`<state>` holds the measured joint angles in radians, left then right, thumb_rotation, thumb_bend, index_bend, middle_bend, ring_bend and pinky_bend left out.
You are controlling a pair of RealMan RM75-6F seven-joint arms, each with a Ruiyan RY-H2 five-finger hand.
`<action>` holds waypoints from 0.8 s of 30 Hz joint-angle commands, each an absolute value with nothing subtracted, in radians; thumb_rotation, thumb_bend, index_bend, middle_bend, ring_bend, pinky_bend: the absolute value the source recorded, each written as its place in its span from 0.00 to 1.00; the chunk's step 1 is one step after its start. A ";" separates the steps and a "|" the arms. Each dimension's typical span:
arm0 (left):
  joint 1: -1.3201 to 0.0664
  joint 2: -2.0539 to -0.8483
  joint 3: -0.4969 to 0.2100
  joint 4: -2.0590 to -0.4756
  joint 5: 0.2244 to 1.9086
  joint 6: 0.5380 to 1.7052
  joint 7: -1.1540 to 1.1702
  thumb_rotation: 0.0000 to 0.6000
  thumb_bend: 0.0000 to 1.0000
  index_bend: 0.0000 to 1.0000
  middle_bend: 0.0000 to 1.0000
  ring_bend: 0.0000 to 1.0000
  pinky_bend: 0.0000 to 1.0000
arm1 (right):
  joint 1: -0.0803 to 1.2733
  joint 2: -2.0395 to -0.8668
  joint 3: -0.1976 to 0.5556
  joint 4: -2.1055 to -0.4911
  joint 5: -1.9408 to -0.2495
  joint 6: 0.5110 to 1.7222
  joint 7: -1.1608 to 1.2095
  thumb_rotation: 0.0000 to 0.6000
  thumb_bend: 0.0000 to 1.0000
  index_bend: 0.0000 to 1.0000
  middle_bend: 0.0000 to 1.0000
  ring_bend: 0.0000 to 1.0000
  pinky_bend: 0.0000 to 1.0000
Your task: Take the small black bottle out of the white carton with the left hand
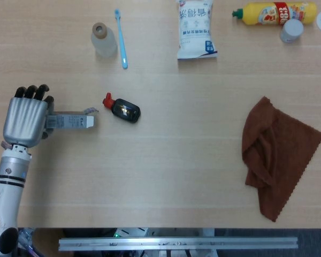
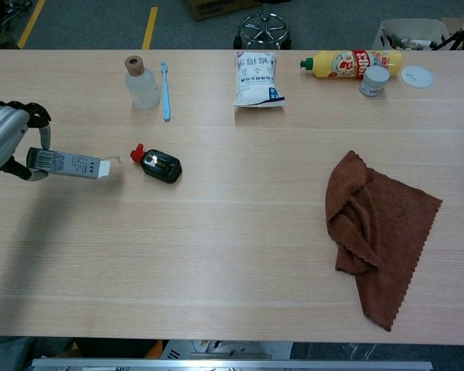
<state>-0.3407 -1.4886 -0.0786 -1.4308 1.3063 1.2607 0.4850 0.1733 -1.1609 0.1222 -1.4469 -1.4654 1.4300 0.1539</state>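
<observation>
The small black bottle (image 1: 123, 110) (image 2: 159, 165) with a red cap lies on its side on the table, outside the carton. My left hand (image 1: 25, 121) (image 2: 3, 148) grips the white carton (image 1: 72, 121) (image 2: 69, 163) near the table's left edge, holding it level with its open flap end toward the bottle. A short gap separates the carton's mouth from the bottle's red cap. My right hand shows in neither view.
A clear bottle with a cork (image 1: 103, 40) and a blue toothbrush (image 1: 121, 38) lie at the back left. A white pouch (image 1: 195, 29), a yellow bottle (image 1: 274, 13) and a small jar (image 1: 291, 30) sit along the back. A brown cloth (image 1: 275, 155) lies at right.
</observation>
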 commanded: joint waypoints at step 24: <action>-0.329 -1.457 -0.100 -1.508 1.178 1.165 0.298 1.00 0.08 0.29 0.22 0.26 0.30 | 0.169 -1.160 0.121 -1.452 -1.467 1.438 0.150 1.00 0.12 0.22 0.15 0.11 0.18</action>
